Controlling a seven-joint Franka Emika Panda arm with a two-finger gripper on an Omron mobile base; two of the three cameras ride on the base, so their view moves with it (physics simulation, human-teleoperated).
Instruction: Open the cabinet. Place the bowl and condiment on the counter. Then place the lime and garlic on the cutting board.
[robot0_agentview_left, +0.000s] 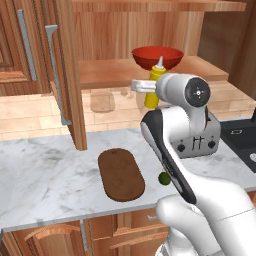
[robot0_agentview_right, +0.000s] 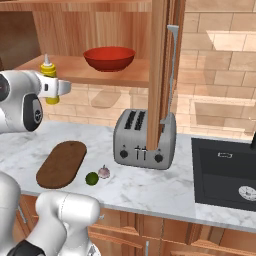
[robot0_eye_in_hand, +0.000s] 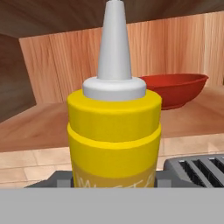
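One bottle sits right in the hand: the gripper (robot0_agentview_left: 150, 88) has its jaws part-way closed on the condiment (robot0_eye_in_hand: 113, 131), upright, nozzle up, its long axis vertical and square across the fingers. It hangs clear of the cabinet's (robot0_agentview_left: 67, 75) lower shelf, just out past the shelf's front edge and level with it, over the counter (robot0_agentview_left: 45, 170). So the move ahead looks like a straight drop: the marble lies directly below the bottle, nothing to reach around sideways.

Behind the bottle, the bowl (robot0_agentview_right: 109, 57) is on that same shelf, well back from the edge and a little to one side. Below it, the toaster (robot0_agentview_right: 142, 142) stands on the counter under the open door (robot0_agentview_right: 159, 70), and it's the nearest obstacle to a descent. On the bottle's other side lies the cutting board (robot0_agentview_left: 121, 175), with bare marble beyond it, which is the roomiest landing spot. The lime (robot0_agentview_right: 92, 178) and garlic (robot0_agentview_right: 104, 172) lie touching, between board and toaster, near the counter's front edge.
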